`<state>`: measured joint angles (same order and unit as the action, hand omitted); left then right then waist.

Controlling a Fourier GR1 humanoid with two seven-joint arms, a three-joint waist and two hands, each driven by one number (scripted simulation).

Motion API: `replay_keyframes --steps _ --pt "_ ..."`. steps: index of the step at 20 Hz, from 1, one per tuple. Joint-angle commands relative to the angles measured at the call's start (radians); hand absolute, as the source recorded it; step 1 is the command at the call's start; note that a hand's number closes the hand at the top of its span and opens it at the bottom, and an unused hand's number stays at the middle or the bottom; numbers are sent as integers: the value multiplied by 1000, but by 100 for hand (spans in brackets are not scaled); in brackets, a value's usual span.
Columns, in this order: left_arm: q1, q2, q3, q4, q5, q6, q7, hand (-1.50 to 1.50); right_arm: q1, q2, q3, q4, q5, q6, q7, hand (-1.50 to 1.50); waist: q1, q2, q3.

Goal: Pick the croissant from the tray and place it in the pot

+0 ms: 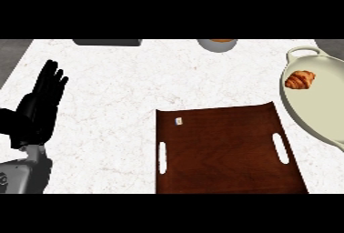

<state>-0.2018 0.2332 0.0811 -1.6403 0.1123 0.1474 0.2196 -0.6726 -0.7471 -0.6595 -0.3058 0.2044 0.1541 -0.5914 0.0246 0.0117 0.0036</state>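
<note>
The golden-brown croissant (300,79) lies inside the cream-coloured pot (322,116) at the right edge of the head view, near the pot's far handle. The dark brown wooden tray (225,154) with two white slot handles sits in the lower middle, holding only a tiny pale speck near its far left corner. My left hand (40,104) rests at the left edge, fingers straight and pointing up, holding nothing. My right hand does not show.
A dark grey object (107,42) lies at the counter's far edge, and a pale bowl with something orange in it (217,44) stands to its right. White marble counter (114,113) stretches between my left hand and the tray.
</note>
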Motion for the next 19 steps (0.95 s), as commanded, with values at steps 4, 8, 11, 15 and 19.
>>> replay_keyframes --steps 4,8,11,15,19 --pt "-9 -5 -6 -55 -3 16 78 0 80 -156 -46 89 -45 176 -63 -150 0 -1 1" --pt "-33 -30 -9 49 -39 21 -35 0 91 -204 -57 113 -61 250 -74 -150 -5 3 1" --pt "-19 18 31 21 16 -35 3 0 130 -202 -51 119 -53 245 -126 -150 4 2 2" --pt "-47 -16 0 11 -23 10 19 0 148 -253 -42 131 -44 296 -117 -150 4 3 3" --pt "-7 -11 17 36 -10 -16 -34 0 202 -259 -50 136 -54 325 -169 -150 3 4 4"
